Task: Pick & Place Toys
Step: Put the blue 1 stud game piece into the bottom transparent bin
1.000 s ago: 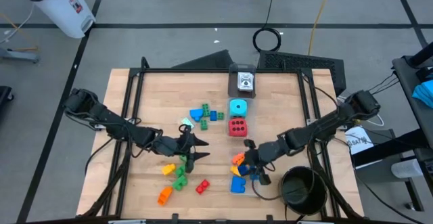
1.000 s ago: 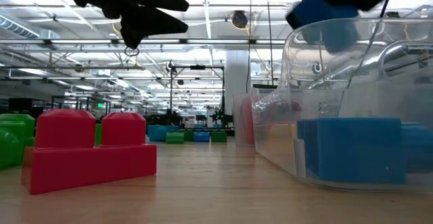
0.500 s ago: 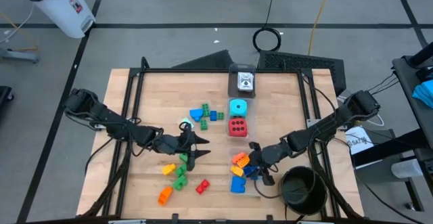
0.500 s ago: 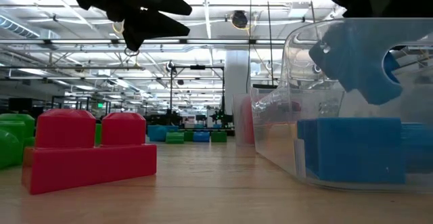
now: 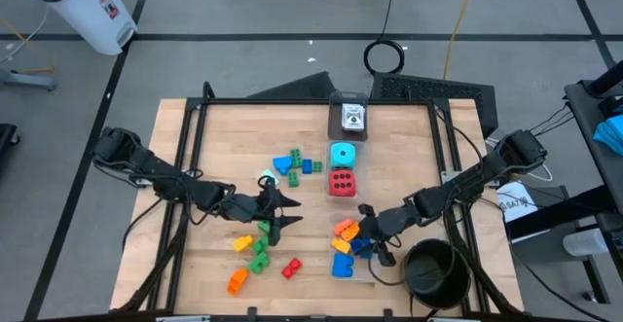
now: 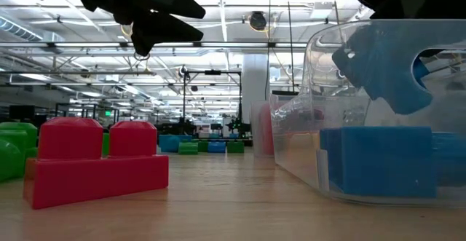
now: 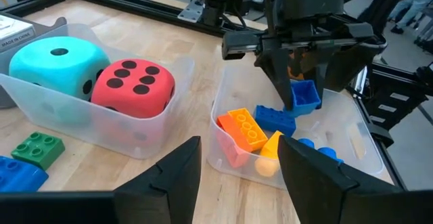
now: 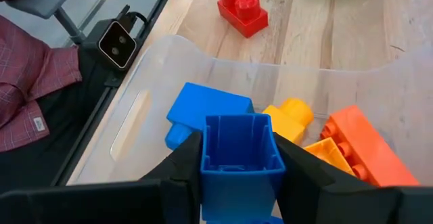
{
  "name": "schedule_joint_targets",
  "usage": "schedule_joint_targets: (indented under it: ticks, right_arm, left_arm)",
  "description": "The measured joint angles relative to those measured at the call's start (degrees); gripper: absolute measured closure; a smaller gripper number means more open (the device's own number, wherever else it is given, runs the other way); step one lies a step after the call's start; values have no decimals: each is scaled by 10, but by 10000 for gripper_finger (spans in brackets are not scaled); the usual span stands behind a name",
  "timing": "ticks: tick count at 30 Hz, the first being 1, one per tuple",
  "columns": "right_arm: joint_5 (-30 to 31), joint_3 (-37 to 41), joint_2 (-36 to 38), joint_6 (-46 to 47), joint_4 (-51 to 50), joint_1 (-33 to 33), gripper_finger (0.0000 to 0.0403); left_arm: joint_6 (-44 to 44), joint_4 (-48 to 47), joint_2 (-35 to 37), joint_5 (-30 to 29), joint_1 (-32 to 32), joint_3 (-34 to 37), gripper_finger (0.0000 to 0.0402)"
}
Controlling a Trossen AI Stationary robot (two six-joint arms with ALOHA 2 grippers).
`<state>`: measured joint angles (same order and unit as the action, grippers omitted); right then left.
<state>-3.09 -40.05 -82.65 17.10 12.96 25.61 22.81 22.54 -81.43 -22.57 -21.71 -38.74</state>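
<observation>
A small blue brick (image 8: 240, 156) sits clamped between the fingers of the right claw (image 5: 368, 241), hollow side toward the wrist camera, held just above the inside of a clear box (image 8: 155, 75) at the near right part of the counter (image 5: 224, 137). Below it in that box lie a larger blue brick (image 8: 203, 109), an orange brick (image 8: 362, 149) and a yellow piece (image 8: 291, 112). From table height the held brick (image 6: 382, 70) hangs inside the clear wall, above a big blue block (image 6: 378, 161) on the box floor.

Outside the box, a red brick (image 8: 242, 9) lies on the wood; it shows large in the level view (image 6: 95, 161). Further in, a second clear box (image 7: 88, 126) holds a cyan die (image 7: 54, 65) and a red die (image 7: 132, 88), side by side and touching. A green brick (image 7: 32, 148) rests on the counter just beside that box.

The left claw (image 5: 275, 215) hovers over the loose bricks near the counter's middle, its fingers (image 7: 169, 176) apart and holding nothing. A black round bowl (image 5: 433, 271) stands at the near right corner.
</observation>
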Motion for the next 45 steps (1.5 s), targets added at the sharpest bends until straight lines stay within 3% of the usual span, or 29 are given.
schedule_joint_targets:
  ticks: [4,16,20,23,30,33,37,45]
  right_arm:
    - [0,0,0,0,25,0,267]
    - [0,0,0,3,48,0,143]
    - [0,0,0,2,48,0,122]
    - [0,0,0,2,48,0,118]
    - [0,0,0,2,53,0,125]
    - [0,0,0,-1,53,-1,126]
    - [0,0,0,-7,52,-2,126]
    - [0,0,0,-7,43,-1,131]
  left_arm:
    - [0,0,0,0,0,0,204]
    - [0,-4,0,-2,0,0,213]
    - [46,-32,3,-45,17,0,210]
    - [76,-108,31,-37,59,0,188]
    - [189,-325,57,63,231,0,84]
    - [193,-340,31,84,288,0,49]
    - [129,-296,-3,88,330,-1,22]
    - [-228,-276,-17,139,353,0,24]
